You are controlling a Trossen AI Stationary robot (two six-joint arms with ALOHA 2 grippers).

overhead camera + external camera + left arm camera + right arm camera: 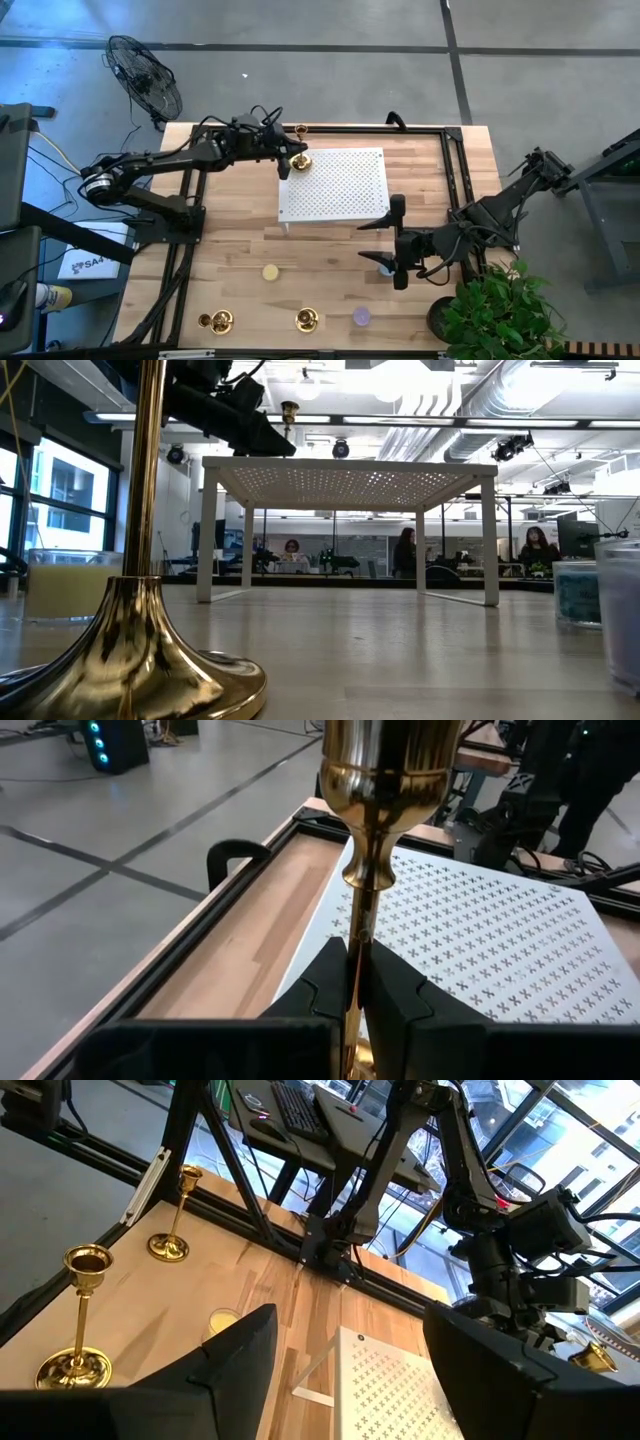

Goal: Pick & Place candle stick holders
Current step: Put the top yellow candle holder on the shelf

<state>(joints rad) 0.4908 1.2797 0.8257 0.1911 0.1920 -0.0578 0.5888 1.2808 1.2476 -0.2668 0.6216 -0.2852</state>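
My left gripper [358, 990] has its jaws closed tight on the thin stem of one candle stick holder [300, 159], held upright over the corner of the white perforated stand [335, 185]. My right gripper [397, 245] waits beside that stand with its jaws spread wide, holding nothing. Two more candle stick holders [306, 320] stand on the worktop [240, 240], well apart from both jaws.
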